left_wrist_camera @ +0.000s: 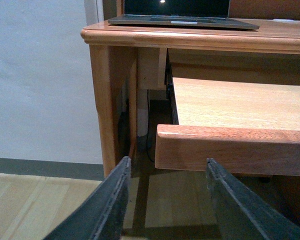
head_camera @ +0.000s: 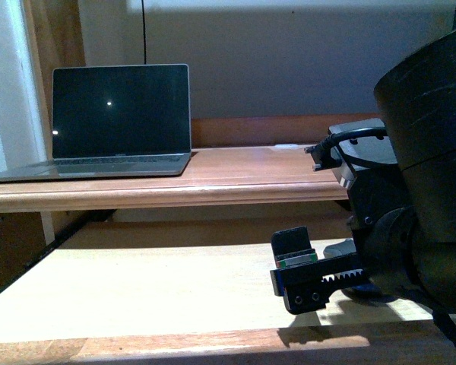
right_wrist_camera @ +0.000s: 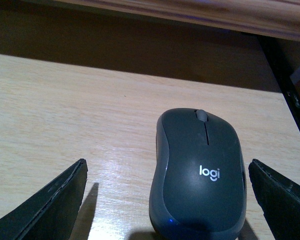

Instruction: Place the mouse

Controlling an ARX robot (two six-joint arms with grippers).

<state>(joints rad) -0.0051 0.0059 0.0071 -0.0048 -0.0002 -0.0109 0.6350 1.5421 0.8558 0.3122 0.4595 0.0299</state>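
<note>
The mouse [right_wrist_camera: 197, 175] is dark grey with a logi mark and a scroll wheel. It lies flat on the light wooden pull-out shelf [right_wrist_camera: 65, 110]. My right gripper [right_wrist_camera: 167, 169] is open, with its two dark fingers [right_wrist_camera: 55, 200] standing either side of the mouse and not touching it. In the front view the right gripper [head_camera: 311, 257] hovers low over the shelf at the right, and a grey sliver of the mouse [head_camera: 340, 247] shows behind it. My left gripper [left_wrist_camera: 168, 161] is open and empty, below and in front of the shelf's front edge.
An open laptop [head_camera: 121, 122] with a dark screen sits at the left of the upper desk top [head_camera: 251, 179]. The pull-out shelf [head_camera: 137, 281] runs under it. The desk's leg [left_wrist_camera: 107, 100] and a white wall stand beside the left gripper.
</note>
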